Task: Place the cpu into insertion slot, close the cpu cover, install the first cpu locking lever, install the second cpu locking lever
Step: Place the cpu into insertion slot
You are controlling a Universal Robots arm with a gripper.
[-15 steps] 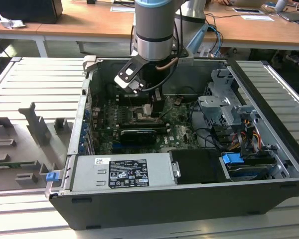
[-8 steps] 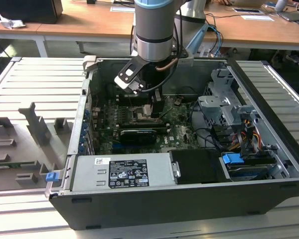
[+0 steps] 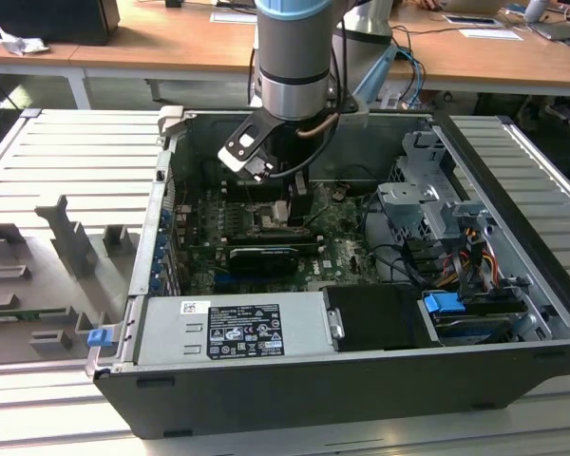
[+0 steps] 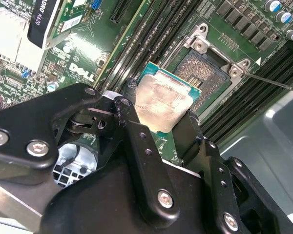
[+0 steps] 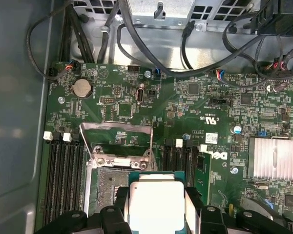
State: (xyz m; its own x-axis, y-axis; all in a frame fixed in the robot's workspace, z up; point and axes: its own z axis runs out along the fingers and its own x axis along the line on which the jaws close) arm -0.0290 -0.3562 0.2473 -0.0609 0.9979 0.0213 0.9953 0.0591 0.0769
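Near the square black silvery-rimmed insertion slot [image 4: 205, 73], the black claw [image 4: 158, 114] pinches the flat pale-silver cpu [image 4: 163, 100].

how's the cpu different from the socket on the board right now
The cpu has a pale silvery top; the socket is a dark pin field in a metal rim. The cpu is clamped in the gripper above the board; the socket sits fixed on the board, empty, its cover open. Both are square and similar in outline.
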